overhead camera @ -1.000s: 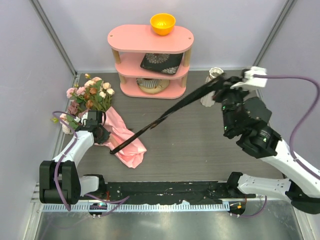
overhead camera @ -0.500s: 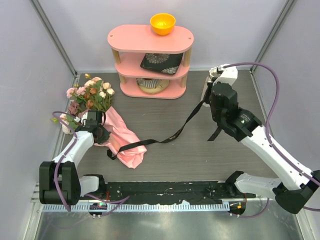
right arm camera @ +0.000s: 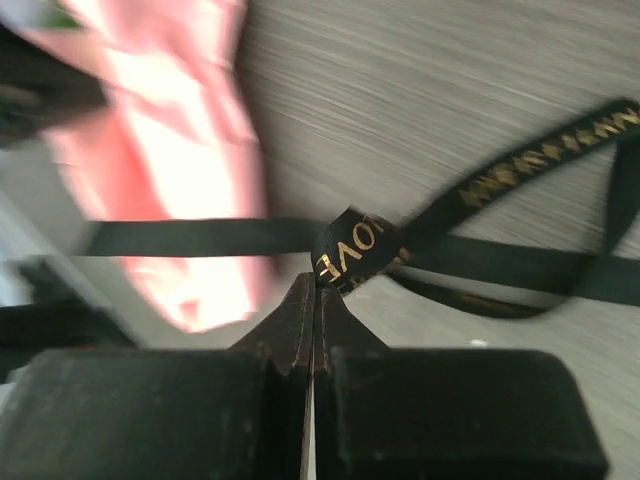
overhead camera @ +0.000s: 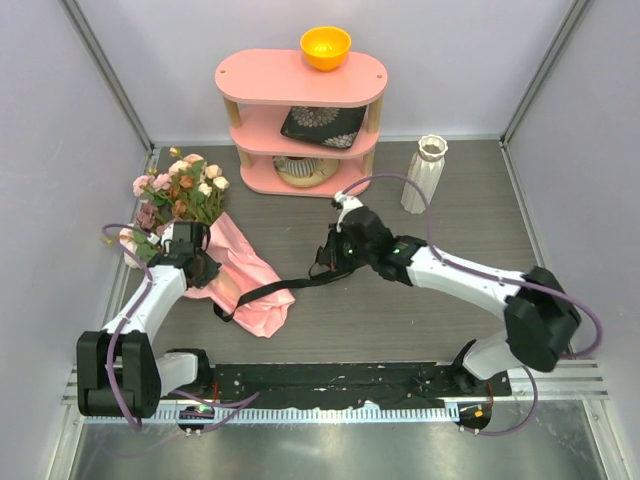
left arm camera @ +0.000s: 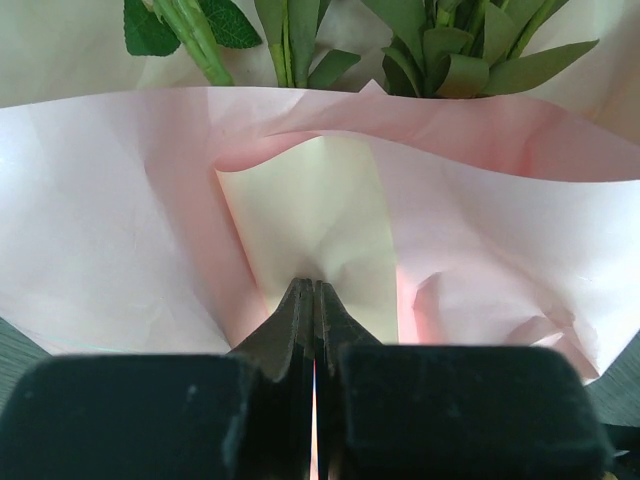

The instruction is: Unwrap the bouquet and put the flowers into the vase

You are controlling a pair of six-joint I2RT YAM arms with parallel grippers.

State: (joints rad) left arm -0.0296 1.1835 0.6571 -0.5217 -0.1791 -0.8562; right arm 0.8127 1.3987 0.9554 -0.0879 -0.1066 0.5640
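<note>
At the table's (overhead camera: 420,310) left edge the bouquet (overhead camera: 195,215) lies on its side. The left gripper (left arm camera: 314,292) is clamped shut on its pink wrapping paper (left arm camera: 120,220), likely to anchor it. Near the table's middle, the right gripper (right arm camera: 315,285) pinches the black ribbon (right arm camera: 200,237), which trails slack to the wrap, apparently to draw it free. The white vase (overhead camera: 424,175) stands upright toward the far right corner, awaiting the flowers (overhead camera: 185,185).

White arm links (overhead camera: 460,280), black joints (overhead camera: 540,325), looping purple cables (overhead camera: 385,177), black padded claw fingers (left arm camera: 150,410)
</note>
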